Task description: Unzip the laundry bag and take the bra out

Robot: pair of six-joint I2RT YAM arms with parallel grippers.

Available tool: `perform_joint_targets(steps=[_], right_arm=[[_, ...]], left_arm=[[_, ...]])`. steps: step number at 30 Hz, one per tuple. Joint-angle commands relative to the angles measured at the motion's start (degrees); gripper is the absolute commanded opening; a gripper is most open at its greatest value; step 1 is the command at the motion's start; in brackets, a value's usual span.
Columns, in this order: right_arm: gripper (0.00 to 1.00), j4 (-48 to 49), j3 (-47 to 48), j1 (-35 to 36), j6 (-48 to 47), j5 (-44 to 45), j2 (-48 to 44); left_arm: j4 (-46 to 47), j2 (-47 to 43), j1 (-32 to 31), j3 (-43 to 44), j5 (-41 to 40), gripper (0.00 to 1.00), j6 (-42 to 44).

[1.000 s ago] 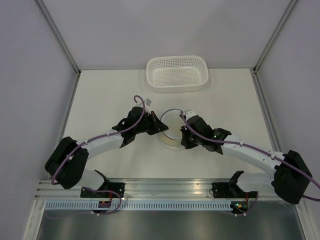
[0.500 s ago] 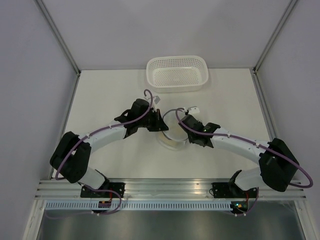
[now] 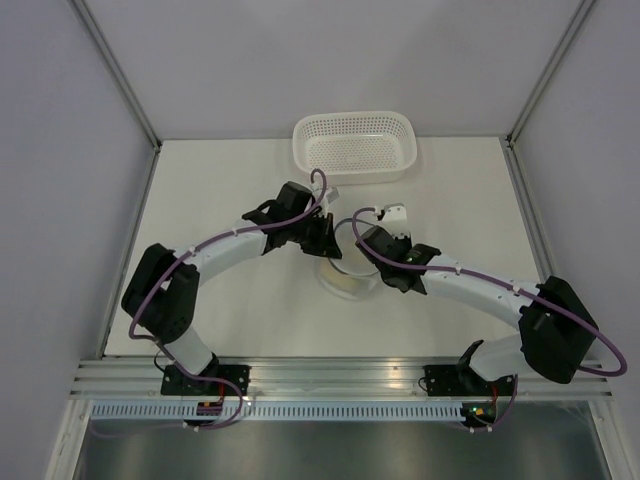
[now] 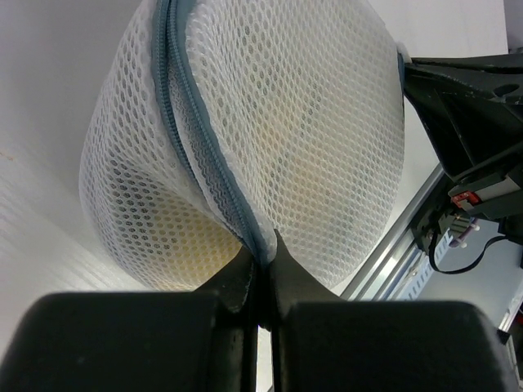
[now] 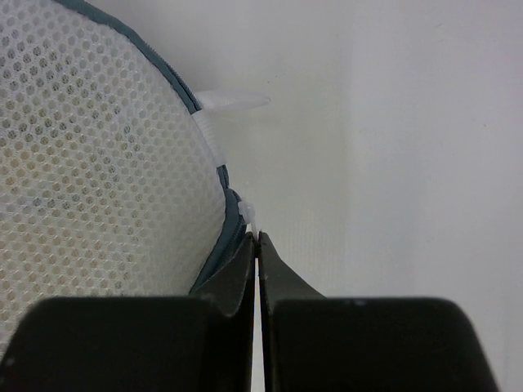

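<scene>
The laundry bag (image 3: 345, 272) is a round white mesh pouch with a grey-blue zipper rim, standing on edge at the table's middle between my two grippers. Yellow of the bra (image 4: 192, 253) shows faintly through the mesh; the bra is still inside. My left gripper (image 3: 328, 240) is shut on the bag's zipper rim (image 4: 204, 155) at its left side, as the left wrist view (image 4: 261, 253) shows. My right gripper (image 3: 366, 256) is shut on the small white zipper pull (image 5: 250, 217) at the bag's (image 5: 98, 163) right edge. The zipper looks closed.
A white perforated plastic basket (image 3: 355, 146) stands at the back middle of the white table (image 3: 470, 200). Grey walls close in the left, right and back. A metal rail (image 3: 340, 372) runs along the near edge by the arm bases.
My left gripper has turned almost in place at the bag's far-left edge. My right gripper has shifted to the right and toward the back at the bag's right edge.
</scene>
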Motion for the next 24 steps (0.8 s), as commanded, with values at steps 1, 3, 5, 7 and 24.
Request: perform_joint_targets(steps=[1,3,5,7,24], right_arm=[[0.0,1.1,-0.3,-0.4,-0.2,5.0,-1.3],[0.01,1.7,-0.6,-0.4,-0.3,3.3,-1.6],[0.0,2.7,-1.4,-0.4,-0.4,1.4,-2.0],[0.0,3.2,-2.5,-0.4,-0.3,-0.9,-2.8],[0.0,20.1,-8.9,-0.4,-8.2,-52.5,-8.2]], left_arm=[[-7.2,1.2,0.1,2.3,2.8,0.02,6.0],[-6.7,0.5,0.1,2.6,0.8,0.21,4.6],[-6.2,-0.6,0.1,1.8,-1.5,0.69,1.8],[-5.5,-3.3,0.1,0.7,-7.1,0.85,-0.6],[18.5,-25.7,-2.3,-26.0,-14.0,0.95,-33.1]])
